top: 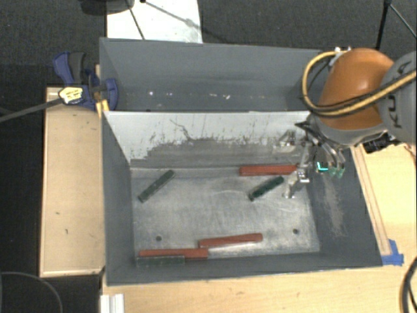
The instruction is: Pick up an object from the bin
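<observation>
My gripper [296, 186] hangs low at the right side of the bin, its metal fingers pointing down just right of a dark green bar [266, 188] that lies tilted on the bin floor. Nothing shows between the fingers. Just behind them a reddish-brown bar [267, 170] lies along the foot of the back wall, its right end close to the fingers.
Another dark green bar [156, 184] lies tilted at the left of the floor. Two reddish-brown bars rest near the front wall, one [230, 241] at the middle and one [172, 253] to its left. The arm with its orange cover leans in over the bin's right rim.
</observation>
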Robot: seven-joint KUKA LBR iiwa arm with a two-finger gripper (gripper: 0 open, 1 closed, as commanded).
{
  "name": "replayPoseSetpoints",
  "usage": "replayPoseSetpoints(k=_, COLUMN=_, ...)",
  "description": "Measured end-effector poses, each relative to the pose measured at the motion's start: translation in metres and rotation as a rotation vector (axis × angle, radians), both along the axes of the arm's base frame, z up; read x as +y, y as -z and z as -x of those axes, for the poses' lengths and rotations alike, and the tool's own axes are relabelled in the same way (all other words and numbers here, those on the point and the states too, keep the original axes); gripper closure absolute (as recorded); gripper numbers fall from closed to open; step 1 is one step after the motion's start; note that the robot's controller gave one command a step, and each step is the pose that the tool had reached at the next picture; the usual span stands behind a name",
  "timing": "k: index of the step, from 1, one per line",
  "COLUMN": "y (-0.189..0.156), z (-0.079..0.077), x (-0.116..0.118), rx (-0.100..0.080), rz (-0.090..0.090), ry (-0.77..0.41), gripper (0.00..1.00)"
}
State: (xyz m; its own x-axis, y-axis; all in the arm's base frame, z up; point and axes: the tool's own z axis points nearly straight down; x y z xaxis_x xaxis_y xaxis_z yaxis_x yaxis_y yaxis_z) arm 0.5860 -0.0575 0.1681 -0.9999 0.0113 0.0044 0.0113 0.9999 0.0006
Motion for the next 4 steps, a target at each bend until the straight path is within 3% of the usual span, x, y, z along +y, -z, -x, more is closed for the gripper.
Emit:
replayPoseSetpoints(k=1, y=-0.004, z=-0.002, x=0.0, rx=-0.008, rz=0.001, ry=-0.001, gripper=0.0)
replayPoseSetpoints(k=2, y=0.094, z=-0.002, x=-0.001, rx=-0.005, rz=0.001, ry=-0.053, gripper=1.0)
replayPoseSetpoints(k=3, y=0.094, z=-0.002, x=-0.001, rx=-0.005, rz=0.001, ry=-0.054, gripper=1.0)
replayPoseSetpoints(k=4, y=-0.04, z=0.002, x=0.008, rx=-0.008, rz=0.0, ry=-0.013, gripper=1.0)
